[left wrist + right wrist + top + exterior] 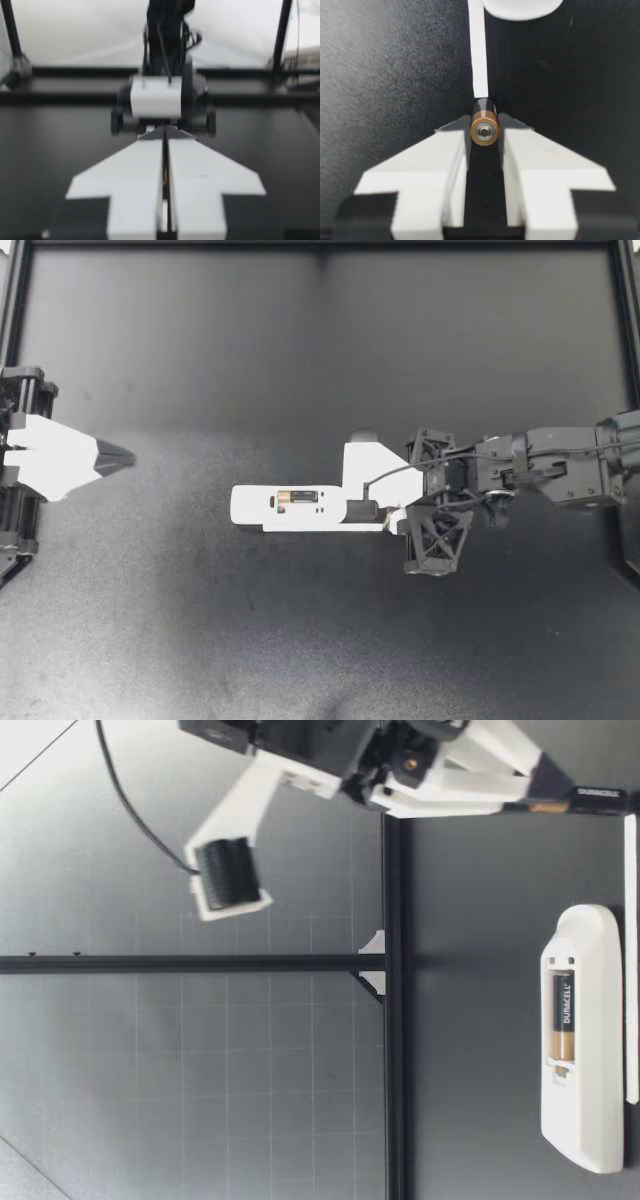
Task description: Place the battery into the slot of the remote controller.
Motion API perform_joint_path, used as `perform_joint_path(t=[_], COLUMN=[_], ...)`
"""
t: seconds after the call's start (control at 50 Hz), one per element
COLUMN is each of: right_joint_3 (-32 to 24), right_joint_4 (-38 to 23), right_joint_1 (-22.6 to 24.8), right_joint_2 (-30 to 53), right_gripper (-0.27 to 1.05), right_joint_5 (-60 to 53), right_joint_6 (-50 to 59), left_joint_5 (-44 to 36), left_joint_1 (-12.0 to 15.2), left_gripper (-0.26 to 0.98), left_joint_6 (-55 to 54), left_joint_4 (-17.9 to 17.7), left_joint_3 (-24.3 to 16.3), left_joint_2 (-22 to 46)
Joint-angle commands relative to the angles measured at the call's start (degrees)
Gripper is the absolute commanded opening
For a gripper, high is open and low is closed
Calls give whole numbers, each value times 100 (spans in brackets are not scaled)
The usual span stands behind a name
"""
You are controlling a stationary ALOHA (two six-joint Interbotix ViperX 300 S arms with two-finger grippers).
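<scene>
The white remote (262, 508) lies back-up in the middle of the table, with one battery (298, 498) seated in its open slot. My right gripper (378, 518) is at the remote's right end, low over the table. In the right wrist view its fingers press on both sides of a second battery (485, 129), whose copper end faces the camera. The low view shows that battery (590, 798) held at the fingertips, just beyond the remote's (585, 1050) end. My left gripper (112, 455) moves, shut, high over the table at the far left, holding nothing.
A thin white strip (631, 960) lies on the table along the remote, and runs ahead of the held battery in the right wrist view (479, 55). A black frame (320, 248) borders the dark mat.
</scene>
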Motion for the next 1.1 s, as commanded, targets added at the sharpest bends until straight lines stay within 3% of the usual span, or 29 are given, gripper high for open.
perform_joint_path(t=[0.0,0.14,0.36,0.48,0.78,1.08], right_joint_3=[-105,246,1441,1758,1591,1362], right_joint_4=[0,18,105,141,141,132], right_joint_1=[-18,-18,-62,-114,-202,-202], right_joint_2=[-422,-809,-967,-773,53,571], right_gripper=[4,4,4,4,4,4], right_joint_5=[-132,-1230,-5054,-6363,-6926,-6952], right_joint_6=[0,9,281,369,290,281], left_joint_5=[237,1063,2109,2338,2821,2804], left_joint_1=[35,176,299,316,325,360], left_gripper=[-17,-17,-17,-17,-17,-17], left_joint_6=[-9,0,9,0,0,0], left_joint_4=[-26,-44,-26,-26,-9,0], left_joint_3=[-202,-650,-1345,-1556,-2057,-2259], left_joint_2=[378,1310,2707,3129,4096,4755])
